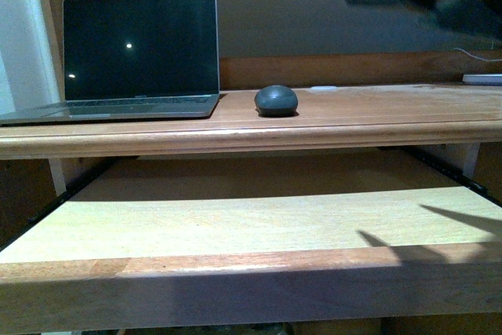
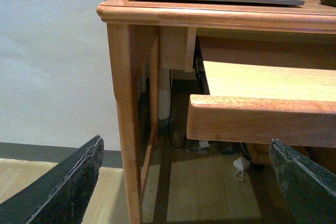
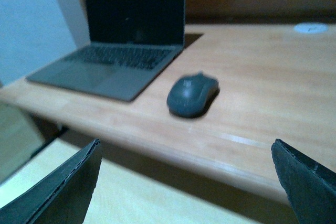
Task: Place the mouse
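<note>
The dark grey mouse (image 1: 276, 100) sits on the tabletop (image 1: 376, 111) near the centre of the front view, just right of the open laptop (image 1: 140, 52) that fills the upper left. The right gripper (image 3: 185, 145) hangs empty, jaws spread wide, facing the mouse. The left gripper (image 2: 186, 141), likewise spread and empty, faces the pull-out shelf (image 2: 262, 119).

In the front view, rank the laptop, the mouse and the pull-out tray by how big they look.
Largest: pull-out tray, though nearness to the camera inflates it.
Then: laptop.
Smallest: mouse.
</note>
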